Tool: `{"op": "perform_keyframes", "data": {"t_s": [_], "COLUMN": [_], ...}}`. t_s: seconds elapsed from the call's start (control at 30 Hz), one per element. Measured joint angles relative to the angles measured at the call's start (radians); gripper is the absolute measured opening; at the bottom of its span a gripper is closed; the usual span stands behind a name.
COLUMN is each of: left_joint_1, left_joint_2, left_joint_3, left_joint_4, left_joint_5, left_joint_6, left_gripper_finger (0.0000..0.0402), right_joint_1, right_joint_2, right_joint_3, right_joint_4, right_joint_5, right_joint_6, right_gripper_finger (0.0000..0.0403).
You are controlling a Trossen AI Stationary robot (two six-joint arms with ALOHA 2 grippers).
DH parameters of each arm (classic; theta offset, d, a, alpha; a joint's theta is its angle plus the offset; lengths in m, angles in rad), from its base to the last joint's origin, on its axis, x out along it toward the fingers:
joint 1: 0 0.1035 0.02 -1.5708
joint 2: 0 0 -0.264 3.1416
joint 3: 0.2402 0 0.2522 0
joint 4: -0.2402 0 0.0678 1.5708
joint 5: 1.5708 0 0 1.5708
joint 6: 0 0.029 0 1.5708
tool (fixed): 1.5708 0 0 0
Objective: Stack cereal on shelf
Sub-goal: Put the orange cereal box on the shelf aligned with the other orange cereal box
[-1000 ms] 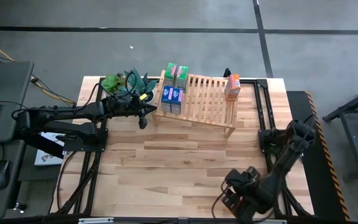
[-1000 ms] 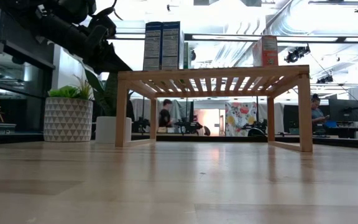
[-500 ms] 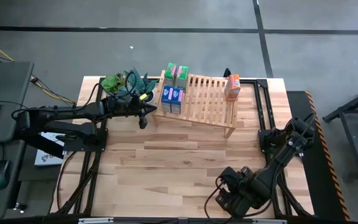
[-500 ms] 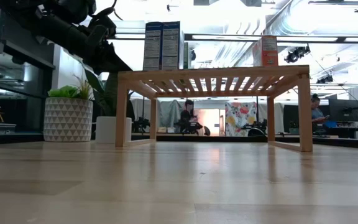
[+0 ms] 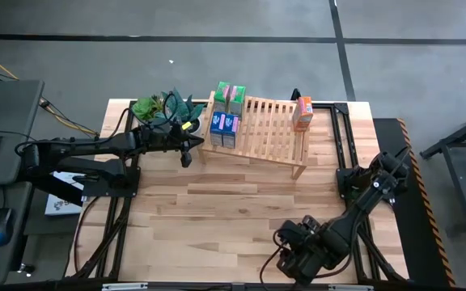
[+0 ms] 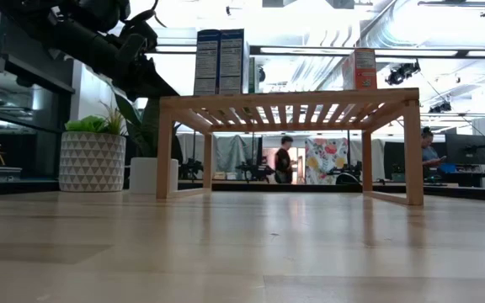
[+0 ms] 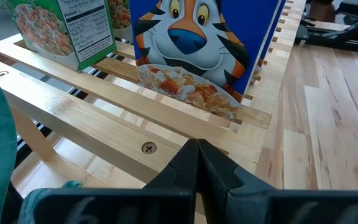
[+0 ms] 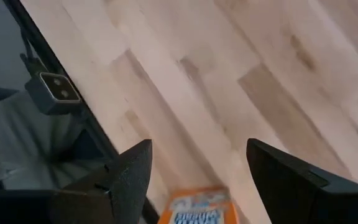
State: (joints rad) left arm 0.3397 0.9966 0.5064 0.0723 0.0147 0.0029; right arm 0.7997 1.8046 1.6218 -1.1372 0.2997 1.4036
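Observation:
The wooden shelf stands at the table's far side on its short legs. On its slatted top stand two green cereal boxes, two blue ones and, at the right end, one orange box. My left gripper is shut, just off the shelf's near-left corner, its tips close to the front rail. My right gripper hangs over the table's near edge, pointing steeply down, with a second orange cereal box on the table below it. My right gripper has nothing between its two fingers, which come from above and slant down. Only one end of the box shows, on the table. The picture's lower edge cuts off the rest of it.
Potted plants stand left of the shelf behind my left arm, one in a white patterned pot. A small camera sits at the table's near edge. Bare wood lies between shelf and near edge. People move in the room behind.
My right gripper has moved along the near edge toward the table's left and has turned at the wrist, carrying nothing.

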Motion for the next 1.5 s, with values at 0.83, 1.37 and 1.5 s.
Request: {"op": "perform_keyframes", "data": {"t_s": [0.83,1.37,1.5], "left_joint_1": [0.000,0.000,0.000], "left_joint_2": [0.000,0.000,0.001], "left_joint_3": [0.001,0.000,0.000], "left_joint_4": [-0.009,-0.001,0.002], "left_joint_5": [0.000,0.000,0.000], "left_joint_6": [-0.034,-0.014,0.009], "left_gripper_finger": [0.0000,0.0000,0.0000], "right_joint_1": [-0.130,-0.150,-0.106], "right_joint_2": [0.000,0.002,0.001], "right_joint_3": [0.000,0.144,0.233], "right_joint_4": [0.075,0.142,-0.077], "right_joint_5": [-0.013,-0.120,-0.161], "right_joint_6": [-0.160,0.319,0.585], "right_gripper_finger": [0.0385,0.0353,0.0353]}}
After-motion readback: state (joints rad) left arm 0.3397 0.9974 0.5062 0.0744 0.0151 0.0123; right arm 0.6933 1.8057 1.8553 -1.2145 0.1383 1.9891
